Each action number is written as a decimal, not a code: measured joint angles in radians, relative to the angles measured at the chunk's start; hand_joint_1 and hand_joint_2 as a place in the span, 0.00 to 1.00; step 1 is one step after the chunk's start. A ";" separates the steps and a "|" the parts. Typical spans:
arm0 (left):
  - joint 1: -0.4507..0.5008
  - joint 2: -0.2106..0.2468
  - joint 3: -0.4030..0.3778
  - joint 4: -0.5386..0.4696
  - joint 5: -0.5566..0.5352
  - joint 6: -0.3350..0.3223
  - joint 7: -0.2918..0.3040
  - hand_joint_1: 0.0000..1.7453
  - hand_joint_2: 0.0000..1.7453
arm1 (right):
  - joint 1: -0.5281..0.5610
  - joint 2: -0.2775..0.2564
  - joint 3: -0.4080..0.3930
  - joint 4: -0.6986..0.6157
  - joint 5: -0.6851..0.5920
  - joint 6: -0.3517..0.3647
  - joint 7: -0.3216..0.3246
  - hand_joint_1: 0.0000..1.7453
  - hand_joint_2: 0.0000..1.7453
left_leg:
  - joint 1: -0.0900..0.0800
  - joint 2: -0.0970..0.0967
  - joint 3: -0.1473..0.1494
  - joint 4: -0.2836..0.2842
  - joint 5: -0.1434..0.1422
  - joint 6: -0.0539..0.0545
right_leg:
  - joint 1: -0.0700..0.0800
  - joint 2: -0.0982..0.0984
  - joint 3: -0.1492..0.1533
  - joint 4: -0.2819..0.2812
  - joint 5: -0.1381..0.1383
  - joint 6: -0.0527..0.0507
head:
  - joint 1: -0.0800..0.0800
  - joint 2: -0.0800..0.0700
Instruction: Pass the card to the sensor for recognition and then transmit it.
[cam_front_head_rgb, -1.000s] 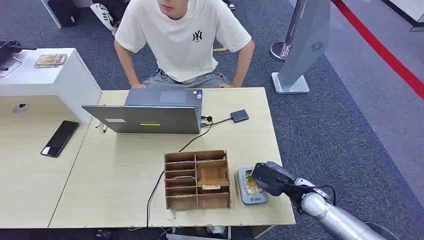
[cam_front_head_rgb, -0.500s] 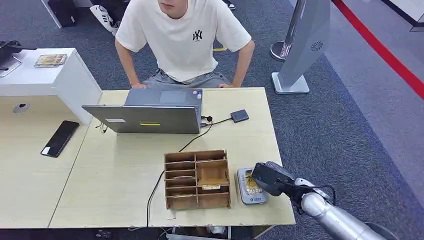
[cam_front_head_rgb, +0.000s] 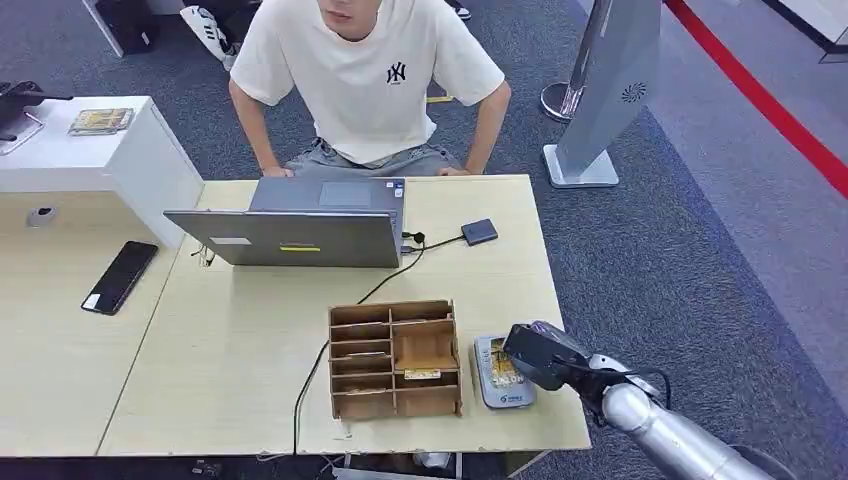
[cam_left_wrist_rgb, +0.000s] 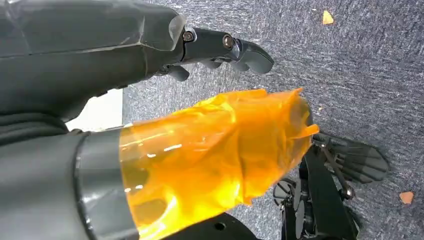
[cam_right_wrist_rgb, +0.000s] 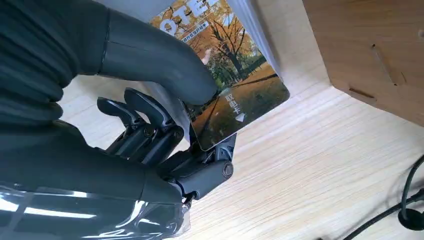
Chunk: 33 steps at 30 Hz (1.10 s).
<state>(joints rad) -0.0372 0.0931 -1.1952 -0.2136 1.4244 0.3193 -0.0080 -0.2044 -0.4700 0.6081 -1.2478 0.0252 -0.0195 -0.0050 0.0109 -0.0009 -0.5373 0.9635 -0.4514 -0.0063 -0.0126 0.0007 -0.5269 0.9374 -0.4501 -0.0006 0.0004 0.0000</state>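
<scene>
The right hand (cam_right_wrist_rgb: 165, 125) is pinching the hotel key card (cam_right_wrist_rgb: 235, 85) between thumb and fingers, holding it over the grey card reader (cam_front_head_rgb: 500, 372) beside the wooden organizer (cam_front_head_rgb: 395, 358). Over the last second it has barely shifted, suggesting the reading is underway. The left hand (cam_left_wrist_rgb: 220, 47) is hanging above carpet, fingers extended, holding nothing.

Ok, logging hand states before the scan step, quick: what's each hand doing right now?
Left hand: holds nothing, fingers extended, hanging over the grey carpet.
Right hand: pinches the autumn-tree printed card between thumb and fingers.
</scene>
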 joint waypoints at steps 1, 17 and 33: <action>0.000 0.000 0.000 0.000 0.000 0.001 0.000 0.00 0.00 | 0.000 0.000 0.000 0.001 0.000 0.000 0.000 1.00 1.00 | 0.000 0.000 0.000 0.000 0.000 0.000 | 0.000 0.000 0.000 0.000 0.000 0.000 | 0.000 0.000; 0.000 0.000 0.000 0.000 0.000 0.003 0.000 0.00 0.00 | -0.004 0.003 0.008 0.007 0.000 0.000 -0.004 1.00 1.00 | 0.000 0.000 0.000 0.000 0.000 0.000 | 0.000 0.000 0.000 0.000 0.000 0.000 | 0.000 0.000; 0.000 0.000 0.000 0.000 0.000 0.003 0.000 0.00 0.00 | -0.005 0.003 0.012 0.008 0.012 -0.002 -0.005 1.00 1.00 | 0.000 0.000 0.000 0.000 0.000 0.000 | 0.000 0.000 0.000 0.000 0.000 0.000 | 0.000 0.000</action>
<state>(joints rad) -0.0372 0.0931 -1.1952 -0.2136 1.4248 0.3220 -0.0080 -0.2093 -0.4665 0.6199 -1.2402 0.0374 -0.0214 -0.0095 0.0109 -0.0009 -0.5373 0.9635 -0.4513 -0.0063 -0.0126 0.0007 -0.5269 0.9374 -0.4501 -0.0006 0.0000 0.0000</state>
